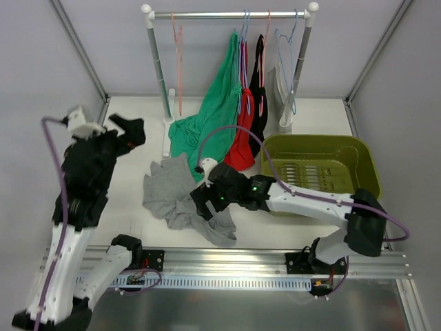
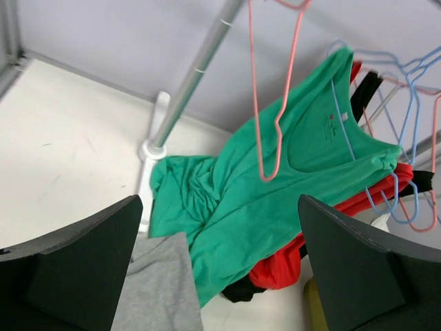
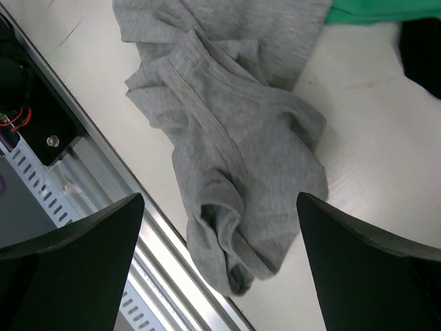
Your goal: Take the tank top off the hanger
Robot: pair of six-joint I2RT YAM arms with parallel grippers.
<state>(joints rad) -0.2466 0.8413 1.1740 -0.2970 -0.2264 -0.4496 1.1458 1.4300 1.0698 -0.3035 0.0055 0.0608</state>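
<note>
A grey tank top [image 1: 172, 196] lies crumpled on the table, off any hanger; it also shows in the right wrist view [image 3: 234, 152]. A green tank top [image 1: 217, 110] hangs on a blue hanger [image 2: 344, 131], its lower part spilling onto the table. Red [image 1: 242, 141] and black [image 1: 258, 89] tank tops hang beside it. An empty pink hanger [image 2: 275, 103] hangs on the rail. My right gripper [image 1: 201, 202] is open and empty just above the grey top's near end [image 3: 220, 269]. My left gripper [image 1: 131, 131] is open and empty, raised at the left, facing the green top [image 2: 275, 200].
A clothes rack [image 1: 231, 14] stands at the back with a white garment [image 1: 282, 96] on a blue hanger at its right end. An olive-green basket [image 1: 365, 162] sits at the right. A metal rail [image 1: 227, 261] runs along the table's near edge.
</note>
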